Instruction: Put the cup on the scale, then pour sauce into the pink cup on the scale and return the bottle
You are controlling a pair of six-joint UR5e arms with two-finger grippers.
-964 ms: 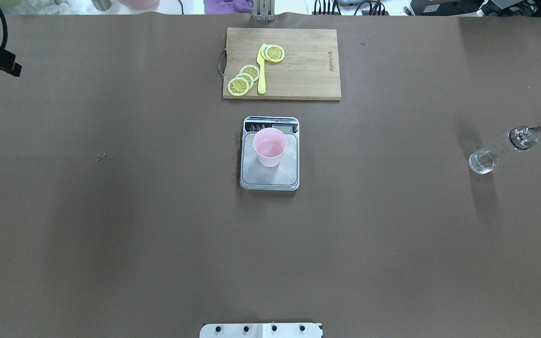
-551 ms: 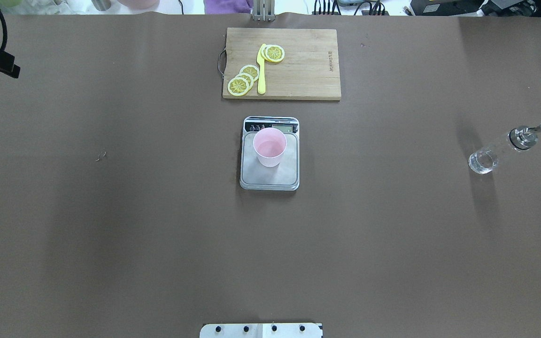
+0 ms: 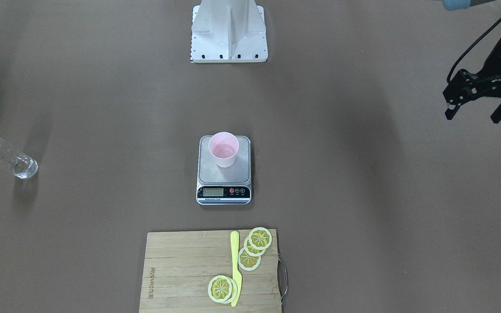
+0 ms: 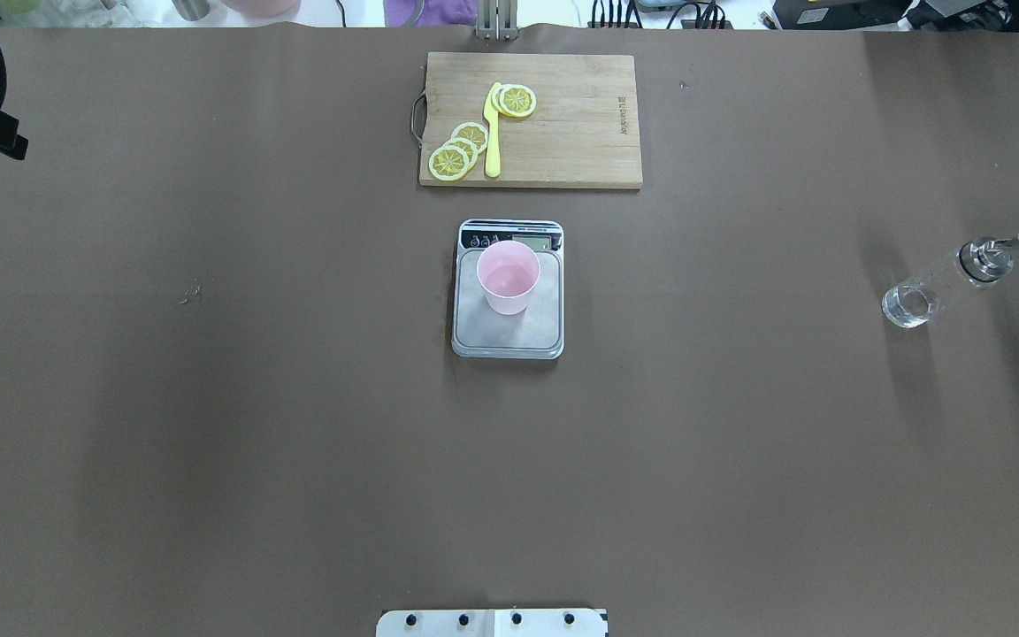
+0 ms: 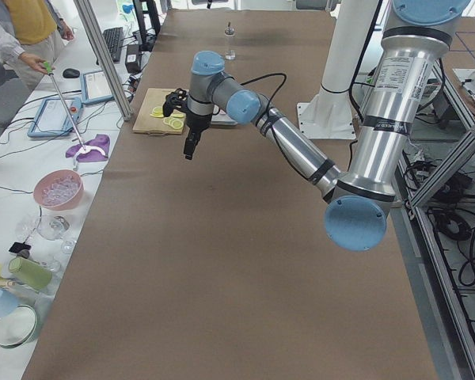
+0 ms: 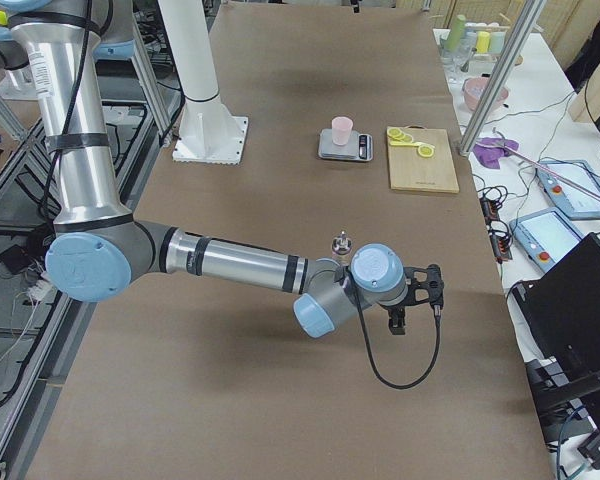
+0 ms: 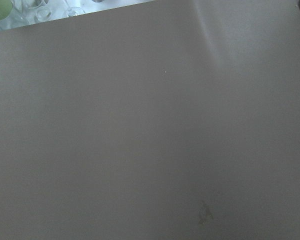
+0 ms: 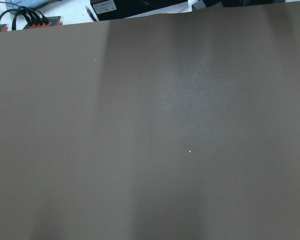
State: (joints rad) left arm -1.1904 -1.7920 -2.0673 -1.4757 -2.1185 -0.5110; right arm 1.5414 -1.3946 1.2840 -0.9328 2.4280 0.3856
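One long table [image 4: 209, 442] under a plain brown cover fills the views. It is lightly creased along its far edge and bare over most of its length. Both wrist cameras show little but that brown surface. The robot's white base plate [image 4: 492, 622] sits at the near edge. Past the far edge runs a white bench [image 5: 8, 214] crowded with bowls, cups, cables and a purple cloth [image 4: 428, 11]. A person [image 5: 24, 24] in a yellow top stands beside it.

The scale [image 4: 509, 336] lies at mid-table with its long axis running from the robot toward the far side. Its display strip is on the end away from the robot. Just beyond that end is a wooden cutting board [image 4: 571, 133] with lemon slices [image 4: 452, 157] and a yellow knife [image 4: 493, 141]. The cup [image 4: 508, 276] stands upright on the steel platform, mouth up, about at its middle.

The bottle [image 4: 938, 285] stands on its base near the table's right end, well apart from the scale. Its long axis is vertical, with the metal collar and spout on top. The spout tip seems to angle toward that right end.

The left gripper [image 3: 472, 116] hangs above the table's left end, fingers spread wide and holding nothing. The right gripper [image 6: 417, 298] shows only in the side view, near the bottle at the right end. Whether its fingers are apart or together cannot be told.
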